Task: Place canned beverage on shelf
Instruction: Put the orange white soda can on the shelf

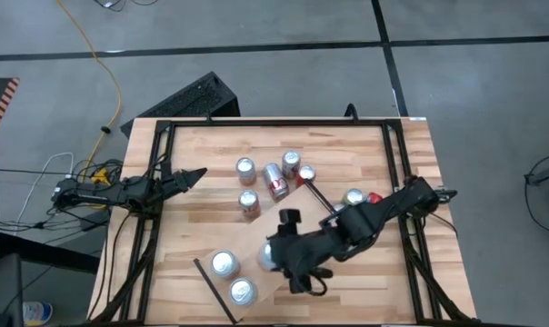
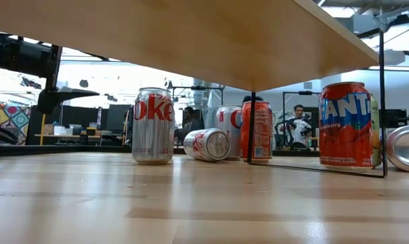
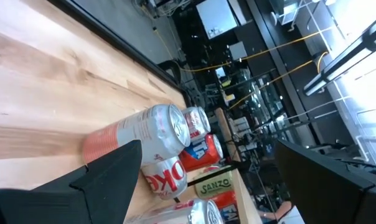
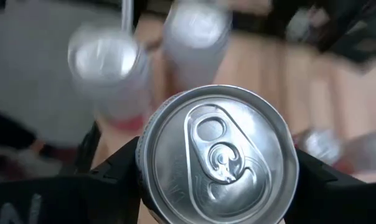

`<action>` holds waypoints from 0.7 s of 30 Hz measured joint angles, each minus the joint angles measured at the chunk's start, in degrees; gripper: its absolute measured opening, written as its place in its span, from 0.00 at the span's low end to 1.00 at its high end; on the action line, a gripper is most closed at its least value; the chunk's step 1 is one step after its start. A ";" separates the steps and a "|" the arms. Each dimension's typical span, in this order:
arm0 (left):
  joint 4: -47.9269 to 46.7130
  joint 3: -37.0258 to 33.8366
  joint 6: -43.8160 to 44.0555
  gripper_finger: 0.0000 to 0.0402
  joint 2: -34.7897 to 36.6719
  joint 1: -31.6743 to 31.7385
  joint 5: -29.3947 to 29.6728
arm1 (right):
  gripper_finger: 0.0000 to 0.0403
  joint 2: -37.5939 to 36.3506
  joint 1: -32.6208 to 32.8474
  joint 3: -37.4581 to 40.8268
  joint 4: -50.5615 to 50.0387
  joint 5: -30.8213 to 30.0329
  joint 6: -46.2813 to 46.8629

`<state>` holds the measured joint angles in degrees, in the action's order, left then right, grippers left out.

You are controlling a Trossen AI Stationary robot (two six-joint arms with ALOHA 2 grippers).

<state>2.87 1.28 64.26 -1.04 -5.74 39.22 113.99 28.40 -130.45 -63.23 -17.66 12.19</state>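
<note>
Two dark fingers of the right gripper (image 4: 216, 171) clasp a silver aluminium can (image 4: 218, 155); beyond it stand two more silver cans (image 4: 107, 68).

You have eleven cans (image 1: 248, 203) in all. One can (image 4: 218, 158) sits between the jaws of the right gripper (image 1: 276, 256). Two stand on the shelf (image 1: 267, 282) just beside those jaws, and eight are on the table (image 1: 202, 222) beyond them, two of these lying on their sides. There is one shelf. You have two arms and two grippers; the left gripper (image 1: 200, 173) is well apart from every can.
</note>
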 joint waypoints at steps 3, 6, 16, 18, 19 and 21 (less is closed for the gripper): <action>-0.08 0.00 -0.10 0.87 -0.04 0.00 0.00 | 0.65 0.00 0.17 0.70 -1.27 -0.28 1.30; -0.04 0.00 0.13 0.87 -0.31 0.00 0.00 | 0.65 0.97 1.27 0.56 -1.46 -1.16 1.25; -0.13 0.00 -0.58 0.87 -0.46 0.00 0.25 | 0.65 3.45 2.39 0.65 -0.15 -0.47 1.29; -0.13 0.00 -0.58 0.87 -0.46 0.00 0.27 | 0.65 3.50 2.36 0.67 0.78 -0.45 1.04; -0.13 0.00 -0.58 0.87 -0.46 0.00 0.29 | 0.65 3.50 2.36 0.67 1.62 -0.45 0.99; -0.14 0.00 -0.60 0.87 -0.46 0.00 0.31 | 0.65 3.50 2.36 0.67 2.57 -0.45 0.87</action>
<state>2.73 1.28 63.67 -1.50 -5.74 39.53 117.49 30.76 -129.78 -60.65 -18.11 13.06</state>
